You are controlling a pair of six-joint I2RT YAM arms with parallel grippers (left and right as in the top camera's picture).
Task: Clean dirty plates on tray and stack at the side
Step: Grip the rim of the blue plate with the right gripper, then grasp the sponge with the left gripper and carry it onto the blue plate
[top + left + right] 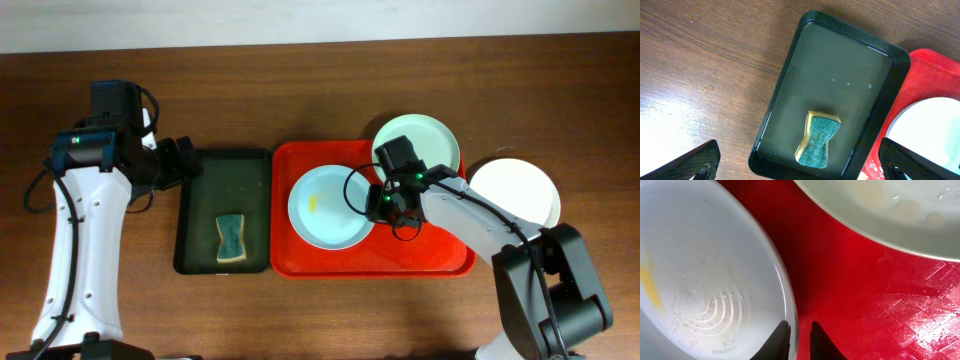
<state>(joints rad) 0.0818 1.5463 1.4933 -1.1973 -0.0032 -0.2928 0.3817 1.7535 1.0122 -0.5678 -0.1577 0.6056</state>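
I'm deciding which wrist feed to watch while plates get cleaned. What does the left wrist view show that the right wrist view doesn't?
Only left wrist: the sponge lying in the dark green tray, on the wooden table. Only right wrist: a yellow smear, a second plate, and the right gripper straddling the rim of the smeared plate. Both: the red tray and that plate.

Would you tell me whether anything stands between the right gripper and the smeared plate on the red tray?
Nothing visible does. The right gripper straddles the rim of the smeared plate, one finger on each side, with bare red tray beside it. The pale green plate lies apart, further back.
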